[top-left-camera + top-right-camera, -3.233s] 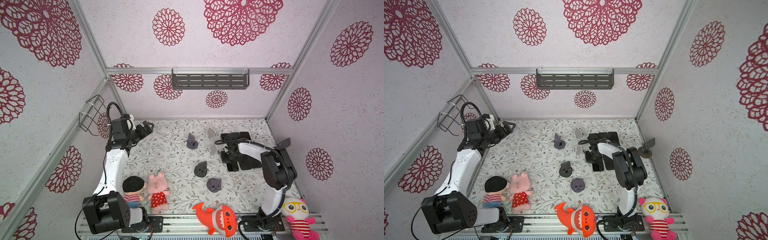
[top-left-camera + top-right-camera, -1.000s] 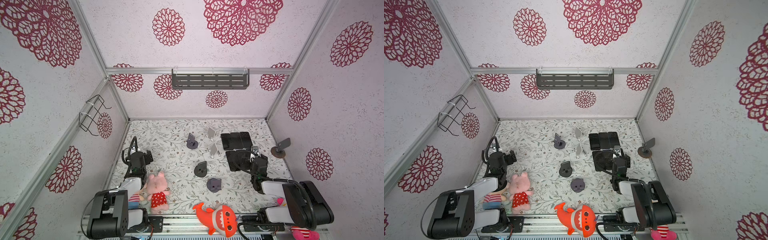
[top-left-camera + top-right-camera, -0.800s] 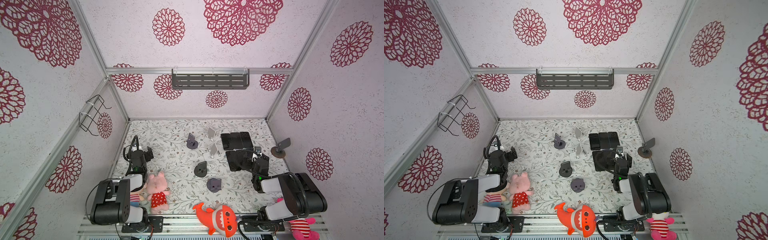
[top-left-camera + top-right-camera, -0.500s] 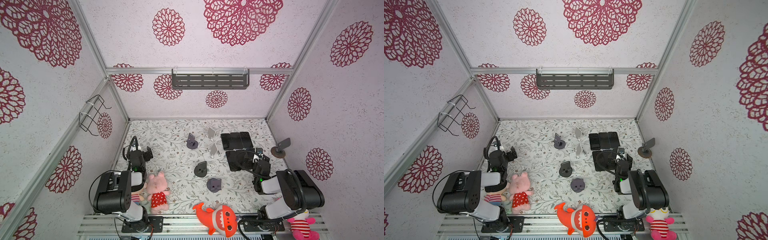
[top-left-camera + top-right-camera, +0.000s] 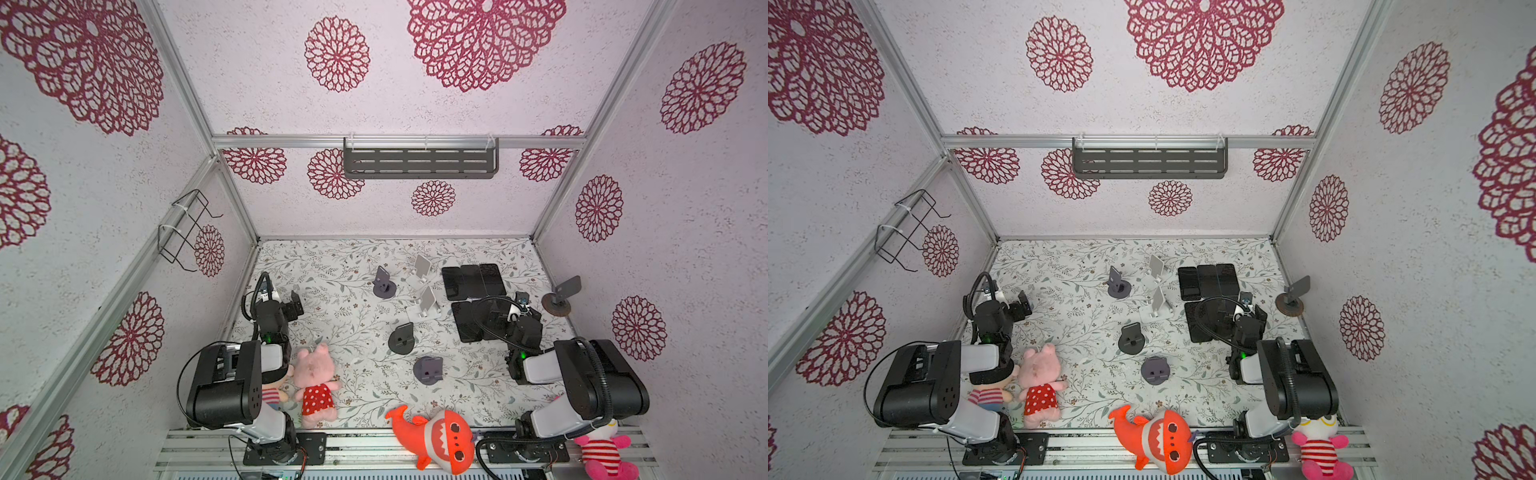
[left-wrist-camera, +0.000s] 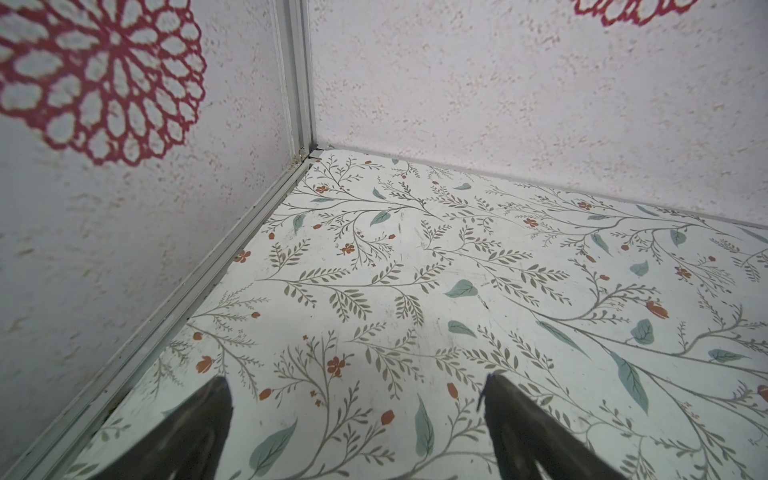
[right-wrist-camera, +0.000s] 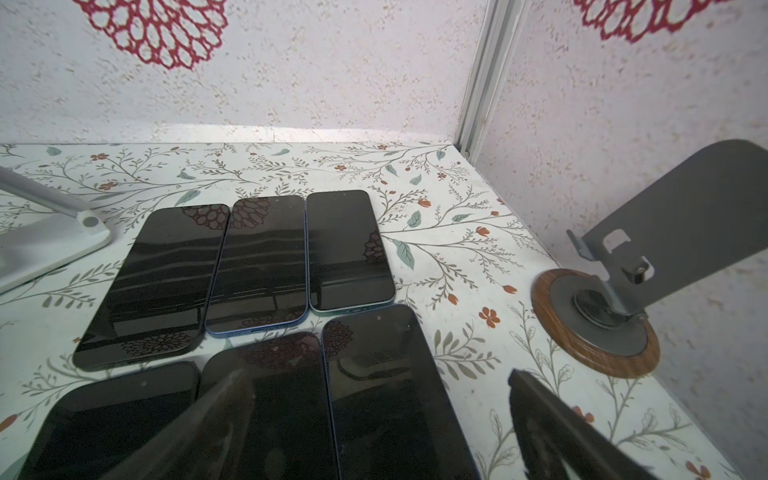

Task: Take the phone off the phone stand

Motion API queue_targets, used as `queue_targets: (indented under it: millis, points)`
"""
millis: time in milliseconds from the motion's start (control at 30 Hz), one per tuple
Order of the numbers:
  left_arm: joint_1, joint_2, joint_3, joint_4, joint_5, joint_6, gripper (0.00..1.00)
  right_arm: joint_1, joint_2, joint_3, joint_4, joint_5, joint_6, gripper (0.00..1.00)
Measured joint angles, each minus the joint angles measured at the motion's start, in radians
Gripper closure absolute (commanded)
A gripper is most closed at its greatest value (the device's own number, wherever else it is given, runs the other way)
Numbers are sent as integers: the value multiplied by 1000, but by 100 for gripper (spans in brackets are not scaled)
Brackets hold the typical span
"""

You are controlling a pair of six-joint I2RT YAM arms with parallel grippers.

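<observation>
No legible text, labels, brands or numbers in any view. The phones (image 7: 266,262) lie with dark screens that show only reflections of the wall pattern. The left arm housing (image 5: 224,382) is too small in the top views to make out any marking.

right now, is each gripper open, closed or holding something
left gripper: open, holding nothing
right gripper: open, holding nothing
</observation>
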Motion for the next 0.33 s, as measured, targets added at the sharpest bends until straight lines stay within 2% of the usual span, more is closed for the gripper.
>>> queue_targets:
  millis: [333]
  points:
    - [0,0,0,0,0,0,3,0,0,0,-4,0,0,1]
